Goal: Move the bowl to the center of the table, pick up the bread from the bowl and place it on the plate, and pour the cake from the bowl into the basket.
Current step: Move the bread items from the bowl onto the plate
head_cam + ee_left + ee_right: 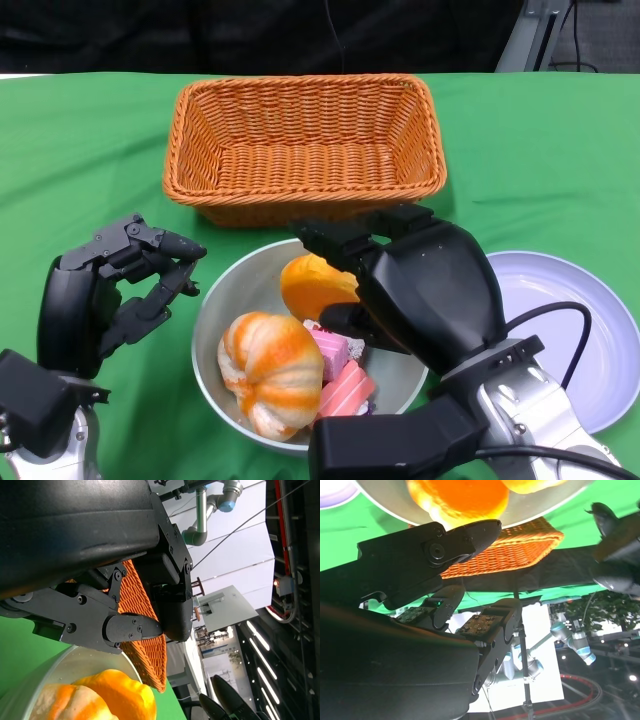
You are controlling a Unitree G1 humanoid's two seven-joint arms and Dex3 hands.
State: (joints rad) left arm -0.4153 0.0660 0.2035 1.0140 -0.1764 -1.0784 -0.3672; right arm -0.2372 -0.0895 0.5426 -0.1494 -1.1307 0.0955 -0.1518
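Observation:
The grey bowl (pixel 205 320) stands on the green cloth just in front of the basket. In it lie a round orange-and-white bread (pixel 270 365), a smaller orange bread (pixel 312 285) and pink cake pieces (pixel 340 375). My right hand (pixel 430 290) reaches over the bowl's right side, its fingers spread above the smaller orange bread (pixel 455 497) and its thumb beside it. In the right wrist view a strip of bowl rim (pixel 395 505) shows between fingertip and bread. My left hand (pixel 120 285) hangs beside the bowl's left rim, fingers nearly closed and holding nothing.
The orange wicker basket (pixel 300 205) sits empty behind the bowl, close to its far rim. A lavender plate (pixel 570 320) lies to the right, partly behind my right forearm. Bare green cloth spreads on the far left and far right.

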